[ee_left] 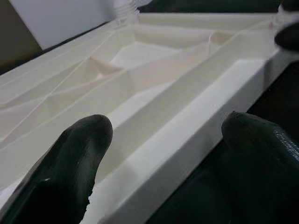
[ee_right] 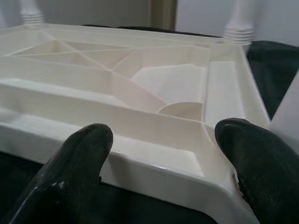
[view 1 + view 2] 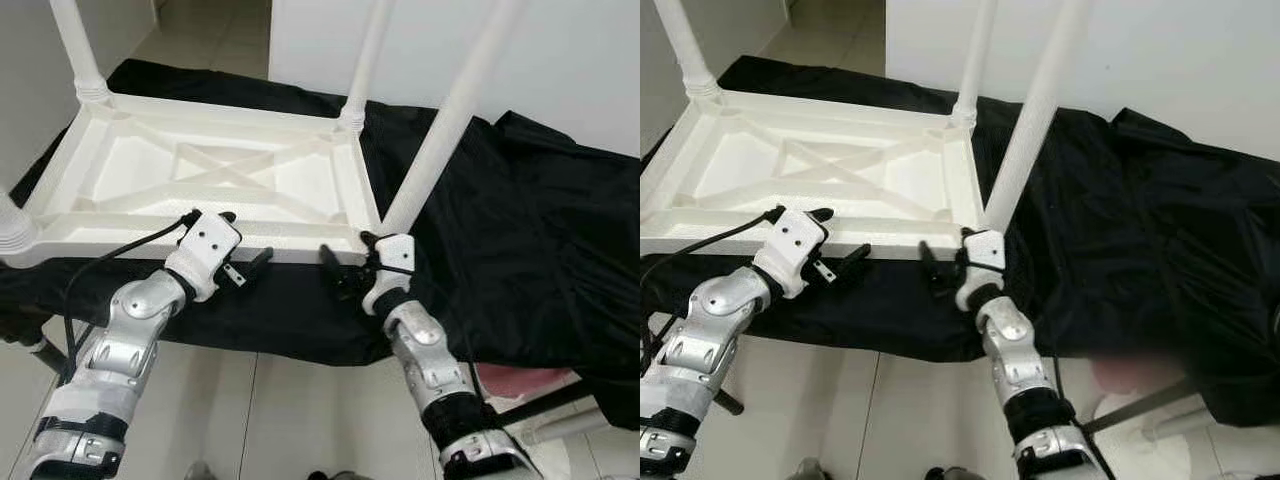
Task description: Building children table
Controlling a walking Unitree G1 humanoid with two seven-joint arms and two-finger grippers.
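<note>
The white children's table (image 3: 215, 175) lies upside down on a black cloth (image 3: 520, 220), and all four legs look seated, though the nearest left one (image 3: 12, 228) is cropped. My left tool (image 3: 245, 262) and right tool (image 3: 338, 262) hover released at its near edge; turning it upright probably remains.

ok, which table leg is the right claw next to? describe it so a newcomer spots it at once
Start from the white plastic table lying upside down on the black cloth, legs pointing up. Go to its near edge, where both claws hover, then to the corner beside the right claw. The leg rising there leans away from the table, and it is the right-hand one of the two closest to the camera.
</note>
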